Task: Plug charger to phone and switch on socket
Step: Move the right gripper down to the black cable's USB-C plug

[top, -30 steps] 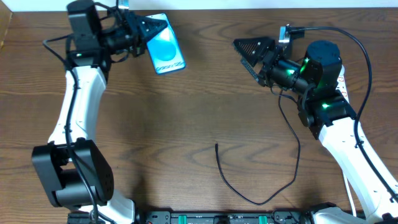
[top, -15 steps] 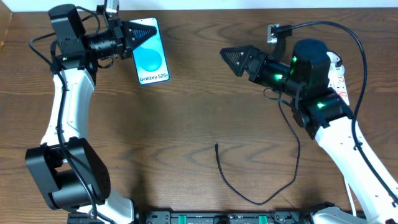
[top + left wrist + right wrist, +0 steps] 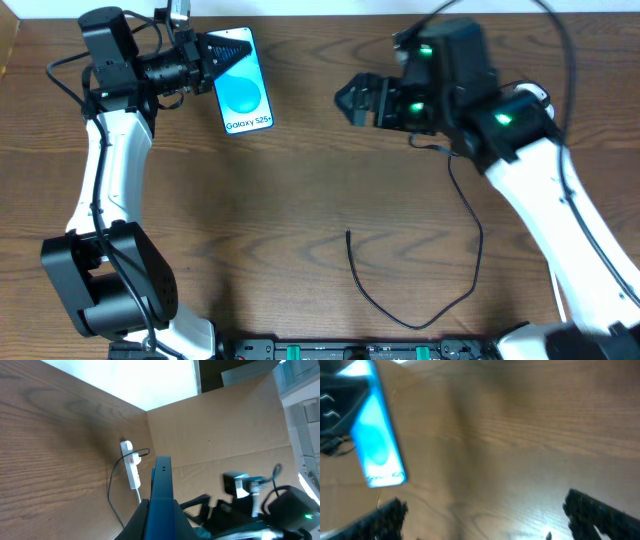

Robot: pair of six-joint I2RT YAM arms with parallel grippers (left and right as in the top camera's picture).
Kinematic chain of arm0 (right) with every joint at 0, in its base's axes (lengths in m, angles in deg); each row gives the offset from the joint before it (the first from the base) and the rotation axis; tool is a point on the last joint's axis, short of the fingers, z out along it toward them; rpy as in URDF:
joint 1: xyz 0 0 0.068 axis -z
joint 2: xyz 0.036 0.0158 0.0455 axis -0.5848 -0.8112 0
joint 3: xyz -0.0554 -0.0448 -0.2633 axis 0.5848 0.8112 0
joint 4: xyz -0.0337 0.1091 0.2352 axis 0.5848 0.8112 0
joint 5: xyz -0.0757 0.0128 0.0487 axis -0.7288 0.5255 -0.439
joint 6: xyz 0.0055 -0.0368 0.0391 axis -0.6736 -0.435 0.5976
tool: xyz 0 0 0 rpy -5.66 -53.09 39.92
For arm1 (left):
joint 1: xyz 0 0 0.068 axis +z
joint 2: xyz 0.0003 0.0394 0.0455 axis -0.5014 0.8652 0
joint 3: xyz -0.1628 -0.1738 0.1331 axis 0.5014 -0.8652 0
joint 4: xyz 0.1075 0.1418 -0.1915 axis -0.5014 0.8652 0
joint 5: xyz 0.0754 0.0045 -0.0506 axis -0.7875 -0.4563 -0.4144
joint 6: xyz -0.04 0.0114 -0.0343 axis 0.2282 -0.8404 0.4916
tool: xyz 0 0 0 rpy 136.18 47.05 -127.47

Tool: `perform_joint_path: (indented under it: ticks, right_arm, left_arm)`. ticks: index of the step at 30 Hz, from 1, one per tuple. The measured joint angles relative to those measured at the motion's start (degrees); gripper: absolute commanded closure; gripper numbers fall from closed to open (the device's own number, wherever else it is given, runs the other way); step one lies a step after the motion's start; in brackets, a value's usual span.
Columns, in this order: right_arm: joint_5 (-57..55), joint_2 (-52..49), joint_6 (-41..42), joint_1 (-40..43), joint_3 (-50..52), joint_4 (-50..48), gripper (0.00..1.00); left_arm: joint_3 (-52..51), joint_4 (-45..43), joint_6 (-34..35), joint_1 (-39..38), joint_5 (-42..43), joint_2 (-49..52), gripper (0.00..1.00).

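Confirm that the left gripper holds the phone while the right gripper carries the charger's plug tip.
Not quite. The left gripper holds the phone, but the right gripper is open and empty; the overhead view shows the charger lying loose on the table, its plug tip untouched.

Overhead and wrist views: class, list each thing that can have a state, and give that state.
Slim blue-screened black phone: screen lit, unplugged, clamped in left jaws.
Thin black charger cable: loose on the table, tip free.
White power strip socket: black lead running to it; switch position unreadable.
Left gripper: shut on the phone.
Right gripper: open, empty.
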Motion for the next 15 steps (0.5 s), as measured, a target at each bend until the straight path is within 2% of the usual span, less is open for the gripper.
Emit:
perform_joint_path:
  ticks: [5, 15]
  right_arm:
    - [-3.6, -7.5, -1.2, -2.9, -3.3, 10.8, 0.01]
    - [-5.2, -20.6, 0.2, -9.3, -3.7, 20.2, 0.01]
  left_arm:
    - [0.0, 0.0, 0.0, 0.0, 0.0, 0.0, 0.93]
    - [0.0, 0.0, 0.0, 0.0, -1.3, 0.0, 0.92]
